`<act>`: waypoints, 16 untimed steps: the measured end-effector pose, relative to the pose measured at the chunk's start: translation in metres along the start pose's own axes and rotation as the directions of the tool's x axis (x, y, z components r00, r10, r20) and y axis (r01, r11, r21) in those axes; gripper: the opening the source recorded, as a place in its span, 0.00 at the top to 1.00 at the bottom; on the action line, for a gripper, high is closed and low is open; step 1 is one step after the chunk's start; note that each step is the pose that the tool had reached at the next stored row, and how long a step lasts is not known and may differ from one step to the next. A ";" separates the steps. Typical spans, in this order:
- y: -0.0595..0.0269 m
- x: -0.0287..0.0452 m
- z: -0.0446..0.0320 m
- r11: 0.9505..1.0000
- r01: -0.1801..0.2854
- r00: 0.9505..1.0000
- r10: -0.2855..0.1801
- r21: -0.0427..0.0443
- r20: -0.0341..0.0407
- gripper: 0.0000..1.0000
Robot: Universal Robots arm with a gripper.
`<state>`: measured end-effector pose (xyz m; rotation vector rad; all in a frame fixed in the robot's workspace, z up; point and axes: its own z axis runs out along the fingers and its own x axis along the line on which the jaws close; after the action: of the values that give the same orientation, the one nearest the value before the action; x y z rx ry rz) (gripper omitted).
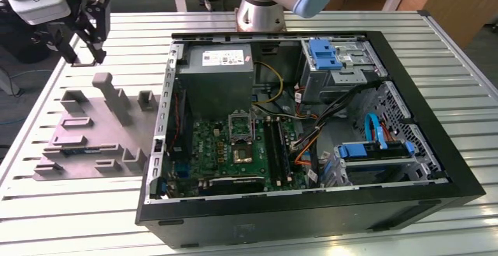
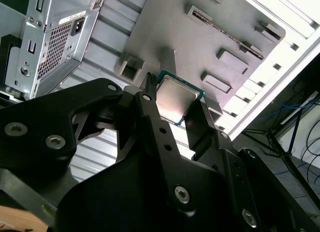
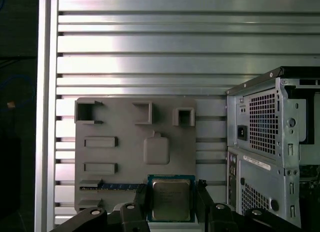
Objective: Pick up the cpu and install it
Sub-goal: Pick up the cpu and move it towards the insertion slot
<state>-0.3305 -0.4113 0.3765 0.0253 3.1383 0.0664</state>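
The cpu [image 3: 171, 198] [image 2: 177, 99], a small square chip with a silvery metal top and a green rim, sits between my gripper's two black fingers, which are shut on its edges in both wrist views. My gripper [image 3: 171, 192] [image 2: 176, 101] holds it in the air above the grey plastic tray [image 3: 125, 142] [image 2: 165, 32]. In the exterior view, my gripper [image 1: 88, 55] hangs at the far left, above the tray [image 1: 93, 136] and apart from the open computer case [image 1: 435, 151]. The dark socket frame [image 1: 239, 126] lies on the green motherboard inside the case.
The grey power-supply box [image 1: 218, 69] stands behind the socket, with cables and blue drive brackets [image 1: 374, 150] on the exterior view's right. Upright posts [image 1: 116, 98] rise from the tray. The case's rear wall [image 3: 270, 142] stands beside the tray on the slatted metal table [image 3: 150, 52].
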 end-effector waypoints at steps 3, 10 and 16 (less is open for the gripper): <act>0.0000 -0.0024 -0.0001 1.000 0.000 1.000 0.000 0.000 0.000 0.53; 0.0001 -0.0081 0.0000 1.000 0.000 1.000 0.000 0.000 0.000 0.53; 0.0002 -0.0126 0.0001 1.000 0.000 1.000 0.000 0.000 0.000 0.53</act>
<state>-0.3178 -0.4113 0.3765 0.0254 3.1383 0.0664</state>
